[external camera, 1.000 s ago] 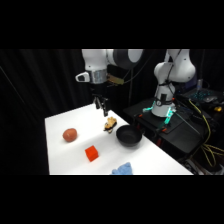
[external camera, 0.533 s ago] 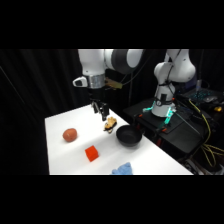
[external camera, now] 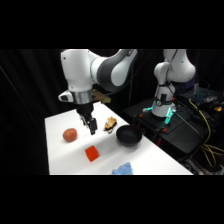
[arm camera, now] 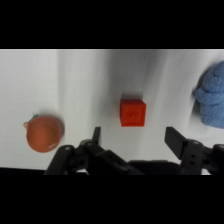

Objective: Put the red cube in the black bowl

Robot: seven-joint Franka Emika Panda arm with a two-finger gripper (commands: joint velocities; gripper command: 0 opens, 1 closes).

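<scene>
a white robot arm reaches over a white desk (external camera: 60, 150) against a dark background, and its hand (external camera: 91, 126) hangs in the air above the desk surface, a little behind the red cube (external camera: 91, 153) as seen from the side. the hand is released: in the wrist view its two dark fingers (arm camera: 176, 141) stand wide apart with nothing between them, and the red cube (arm camera: 133, 112) sits on the bare desk just ahead of the gap, touching neither finger. the cube rests flat on the desk near the front edge in the side view, on its own, not in any container. the black bowl (external camera: 128, 136) stands upright on the desk to the right of the cube in the side view, near it but clearly apart. just to the left of the bowl in the side view lies a small yellowish and dark thing (external camera: 110, 123), too blurred to make out. a round reddish ball like a tomato (external camera: 70, 134) rests on the desk to the left of the hand in the side view; from the wrist it shows at the lower left (arm camera: 44, 133). a crumpled blue cloth (external camera: 122, 170) lies at the front edge of the desk in the side view and at the right edge (arm camera: 212, 96) of the wrist view, well apart from the cube.
</scene>
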